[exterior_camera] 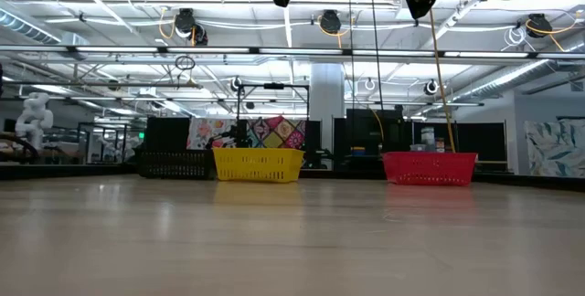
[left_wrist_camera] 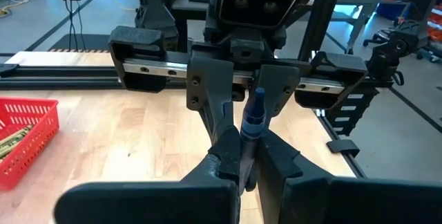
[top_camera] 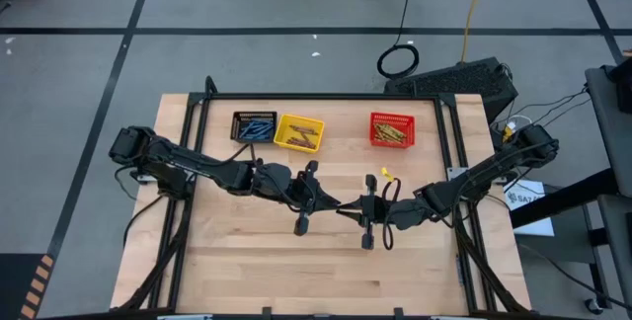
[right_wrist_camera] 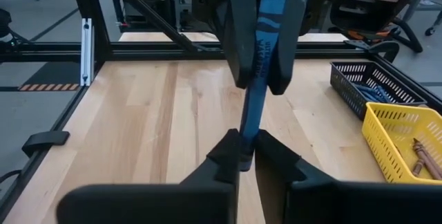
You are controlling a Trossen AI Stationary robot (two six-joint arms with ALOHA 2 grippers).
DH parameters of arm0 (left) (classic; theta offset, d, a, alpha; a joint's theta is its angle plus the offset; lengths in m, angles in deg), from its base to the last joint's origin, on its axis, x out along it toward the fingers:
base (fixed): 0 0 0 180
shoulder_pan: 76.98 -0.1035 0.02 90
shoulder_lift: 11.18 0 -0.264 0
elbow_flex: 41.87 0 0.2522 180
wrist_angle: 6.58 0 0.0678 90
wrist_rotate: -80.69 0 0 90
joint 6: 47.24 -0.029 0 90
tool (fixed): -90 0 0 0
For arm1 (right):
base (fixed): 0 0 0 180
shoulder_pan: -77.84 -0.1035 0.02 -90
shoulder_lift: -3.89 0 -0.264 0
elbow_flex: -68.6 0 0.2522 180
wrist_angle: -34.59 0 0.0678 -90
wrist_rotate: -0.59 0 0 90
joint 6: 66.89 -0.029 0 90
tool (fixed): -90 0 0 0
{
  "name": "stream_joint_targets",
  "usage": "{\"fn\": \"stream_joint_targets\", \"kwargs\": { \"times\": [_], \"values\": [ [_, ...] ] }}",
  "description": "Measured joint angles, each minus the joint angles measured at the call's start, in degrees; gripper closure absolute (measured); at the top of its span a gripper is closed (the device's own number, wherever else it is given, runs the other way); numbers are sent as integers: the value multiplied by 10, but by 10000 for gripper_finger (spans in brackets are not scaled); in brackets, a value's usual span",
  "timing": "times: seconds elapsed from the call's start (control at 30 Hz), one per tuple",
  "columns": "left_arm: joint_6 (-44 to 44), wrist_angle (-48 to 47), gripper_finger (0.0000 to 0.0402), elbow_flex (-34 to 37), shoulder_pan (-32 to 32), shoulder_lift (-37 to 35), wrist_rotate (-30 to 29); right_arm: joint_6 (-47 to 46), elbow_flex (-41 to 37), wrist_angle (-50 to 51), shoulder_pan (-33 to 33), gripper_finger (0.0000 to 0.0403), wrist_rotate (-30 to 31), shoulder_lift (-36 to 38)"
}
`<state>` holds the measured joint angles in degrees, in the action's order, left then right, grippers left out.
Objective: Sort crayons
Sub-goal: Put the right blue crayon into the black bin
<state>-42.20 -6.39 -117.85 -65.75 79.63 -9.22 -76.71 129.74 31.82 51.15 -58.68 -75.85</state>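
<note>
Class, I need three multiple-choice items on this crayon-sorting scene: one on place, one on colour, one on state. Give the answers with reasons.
1. Which basket stands apart from the other two?
A. black basket
B. yellow basket
C. red basket

2. What colour is the crayon held above the table?
A. blue
B. green
C. pink

3. How is that crayon held?
A. lying flat on the wood
B. clamped by both the left gripper and the right gripper
C. resting in a basket

Answers:
1 C: black and yellow sit side by side, while red stands off towards the right arm.
2 A: both wrist views show a blue stick.
3 B: each gripper's fingers pinch one end.
</note>
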Motion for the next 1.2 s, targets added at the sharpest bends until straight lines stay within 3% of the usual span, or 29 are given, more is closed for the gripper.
{"fn": "stream_joint_targets", "kwargs": {
  "times": [0.43,0.7,1.0,1.2],
  "values": [
    [6,-1,388,0,1,0,1,1,0,0,0,323,1,0],
    [35,-1,389,0,2,0,1,1,0,8,-1,264,36,0],
    [32,-27,389,0,-3,0,0,-1,0,63,0,216,64,0],
    [35,-42,389,0,-4,-2,-1,-71,0,132,0,208,83,0]
  ]
}}
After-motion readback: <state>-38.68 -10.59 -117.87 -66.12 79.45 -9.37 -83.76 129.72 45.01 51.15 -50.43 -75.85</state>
